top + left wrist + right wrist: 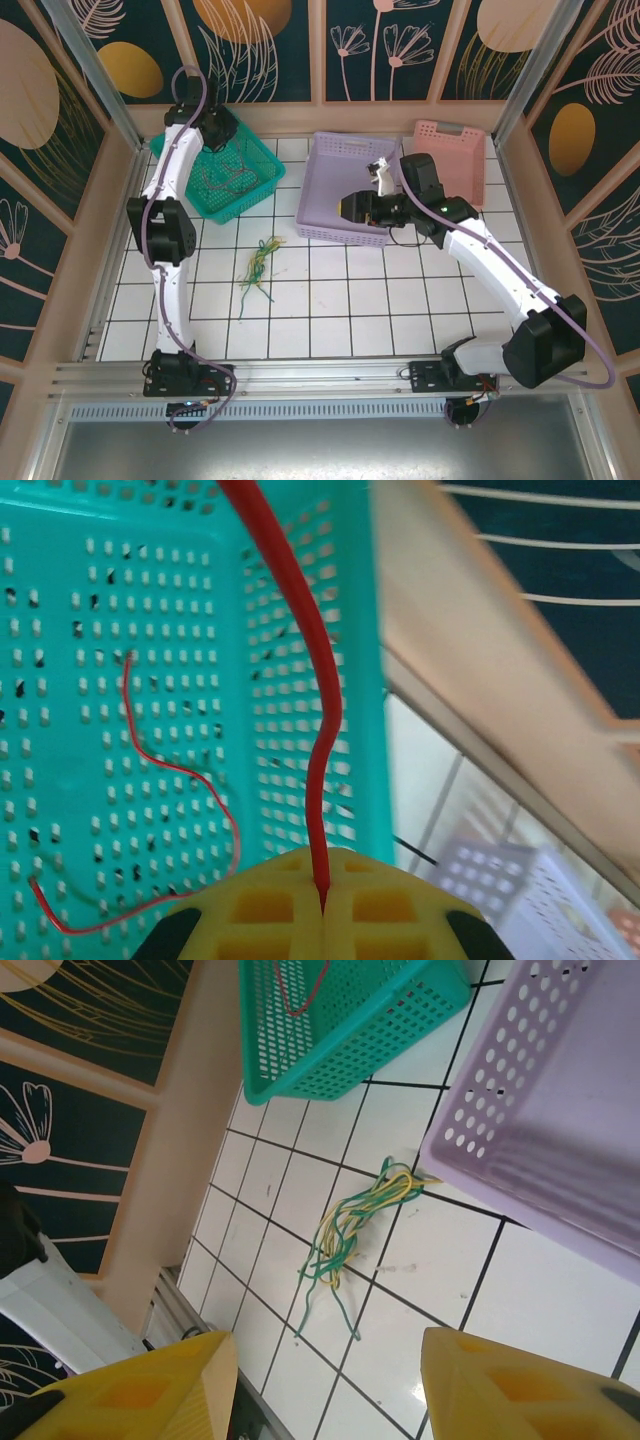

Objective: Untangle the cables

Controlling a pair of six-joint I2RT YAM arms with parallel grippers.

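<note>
A tangle of green and yellow cables [257, 268] lies on the white tiles, and shows too in the right wrist view [352, 1232]. My left gripper [322, 905] hangs over the teal basket [222, 175] and is shut on a red cable [318, 695] that rises from between its yellow fingers. Another stretch of thin red cable [185, 780] curls on the basket floor. My right gripper [325, 1380] is open with nothing between its fingers. It hovers over the near edge of the purple basket [350, 190], with the bundle lying ahead of it.
A pink basket [455, 160] stands at the back right beside the purple one. The teal basket [340, 1020] sits at the back left against the wooden wall. Open white tiles stretch between the cable bundle and the arm bases.
</note>
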